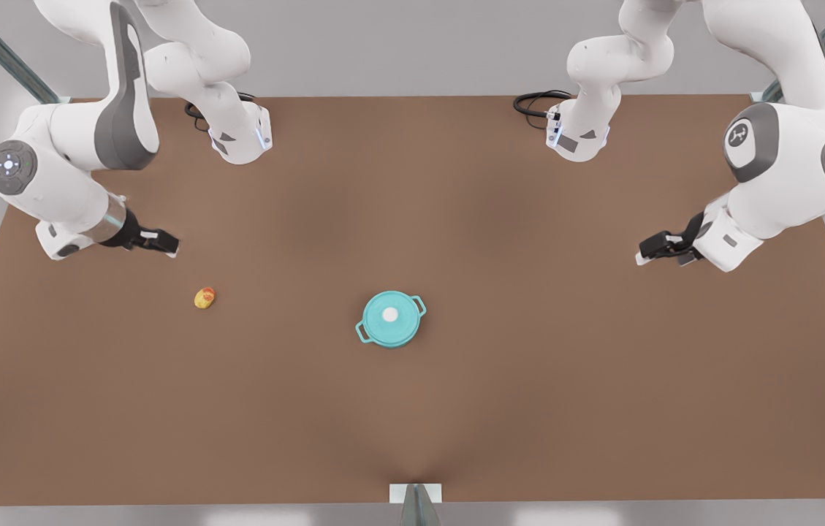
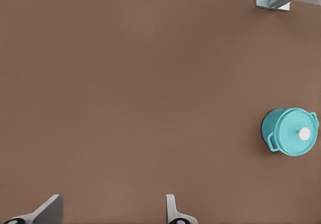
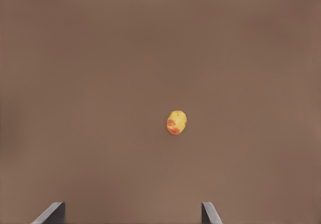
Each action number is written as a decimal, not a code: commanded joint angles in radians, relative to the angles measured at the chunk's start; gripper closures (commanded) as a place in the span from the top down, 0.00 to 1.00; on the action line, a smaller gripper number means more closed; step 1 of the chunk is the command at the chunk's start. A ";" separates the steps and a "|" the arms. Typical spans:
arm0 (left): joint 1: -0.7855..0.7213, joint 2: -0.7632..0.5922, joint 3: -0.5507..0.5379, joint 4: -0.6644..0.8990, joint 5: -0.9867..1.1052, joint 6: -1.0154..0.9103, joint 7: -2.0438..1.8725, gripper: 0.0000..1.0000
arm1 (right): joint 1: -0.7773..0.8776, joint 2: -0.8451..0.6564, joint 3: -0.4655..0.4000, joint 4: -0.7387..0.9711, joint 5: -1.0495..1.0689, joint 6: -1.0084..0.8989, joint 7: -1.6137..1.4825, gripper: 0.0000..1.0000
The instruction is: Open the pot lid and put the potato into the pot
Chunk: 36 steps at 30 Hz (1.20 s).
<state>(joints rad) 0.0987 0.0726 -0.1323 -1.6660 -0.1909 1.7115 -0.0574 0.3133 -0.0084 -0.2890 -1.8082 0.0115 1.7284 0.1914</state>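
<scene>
Both grippers hang above the table with fingers spread and nothing held. The right gripper sits on the front view's left, near the potato; the left gripper sits on the front view's right, well apart from the pot. Each arm reaches in from its own side of the table with the wrist bent low, so the fingers point inward toward the middle.

The front view takes in both arms, the pot near the table's centre and the potato lying alone on the bare surface toward that view's left, well apart from the pot. The lid rests closed on the pot, its white knob on top.

The left wrist view adds the left gripper's spread fingertips, with the pot and lid far off to one side. The right wrist view gives the right gripper's spread tips with the potato ahead of them, its red-orange patches visible.
</scene>
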 commanded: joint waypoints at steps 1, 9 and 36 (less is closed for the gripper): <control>-0.027 -0.001 -0.003 0.006 -0.002 0.034 -0.015 1.00 | -0.028 0.013 0.002 0.024 -0.024 0.080 -0.142 1.00; -0.663 0.420 -0.050 0.455 0.200 0.008 -0.961 1.00 | -0.082 0.191 -0.001 0.012 0.007 0.103 -0.138 1.00; -0.853 0.912 0.050 0.623 0.369 0.543 -1.245 1.00 | -0.076 0.380 0.007 -0.453 0.096 0.976 0.040 1.00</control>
<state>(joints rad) -0.7525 0.9868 -0.0826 -1.0425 0.1669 2.2349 -1.0820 0.2379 0.3644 -0.2826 -2.2609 0.1050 2.6024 0.2003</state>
